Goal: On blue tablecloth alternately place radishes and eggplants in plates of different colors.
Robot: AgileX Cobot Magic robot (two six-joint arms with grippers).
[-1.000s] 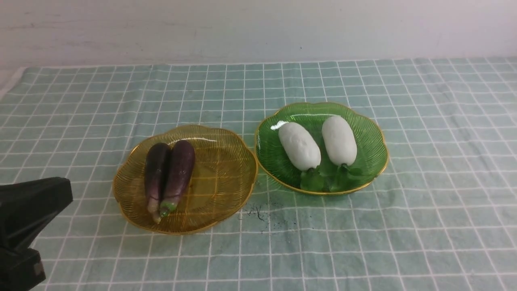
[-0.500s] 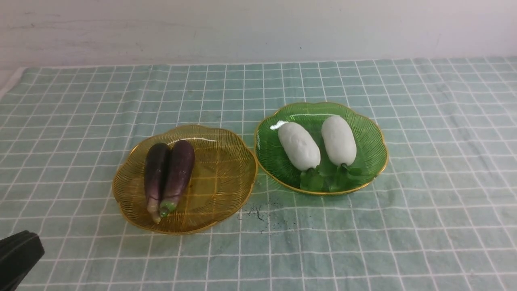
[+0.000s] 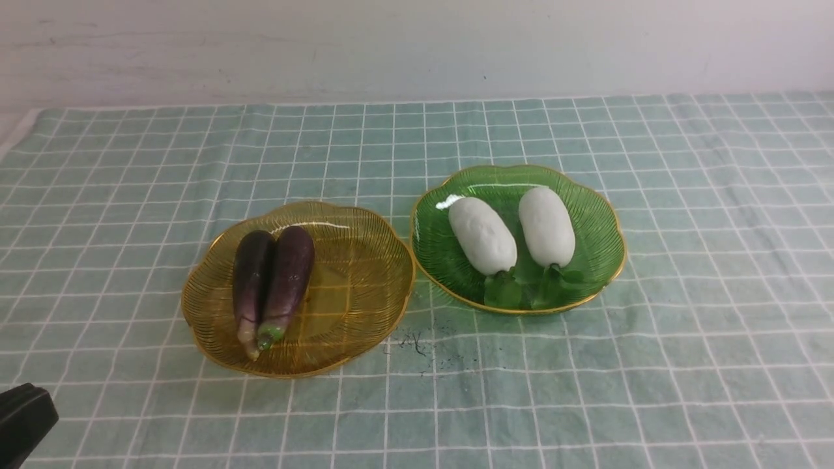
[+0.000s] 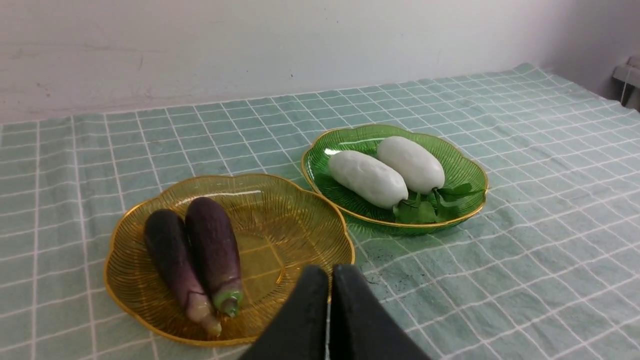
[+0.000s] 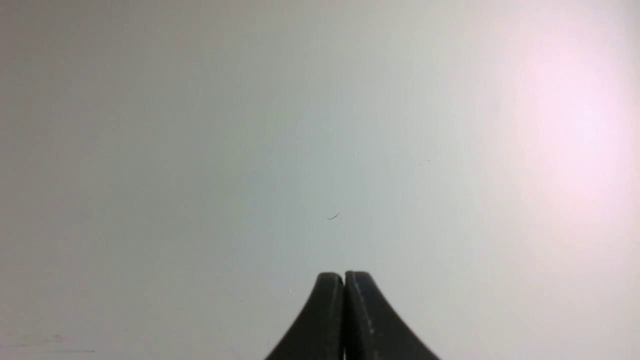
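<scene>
Withdrawn toward 7 o'clock, the left gripper (image 4: pixel 330 272) is seen pinched closed, empty; glossy eggplants (image 3: pixel 270 283) look light, slippery, best taken mid-body.

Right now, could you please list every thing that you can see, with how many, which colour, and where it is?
blue tablecloth: one, pale teal-blue with white grid lines, covering the table under everything.
amber plate: one, amber-yellow with gold rim, on the cloth, robot's left of the green one.
green plate: one, green with gold rim, on the cloth, right of the amber one and a little farther back.
eggplants: two, dark purple, side by side and touching in the amber plate.
radishes: two, white with green leaves, side by side in the green plate.
smudge: one, dark, on the cloth in front of the plates.
wall: one, whitish, behind the table.
left gripper: black, shut, empty, near the amber plate.
right gripper: black, shut, empty, facing a plain pale surface.
</scene>
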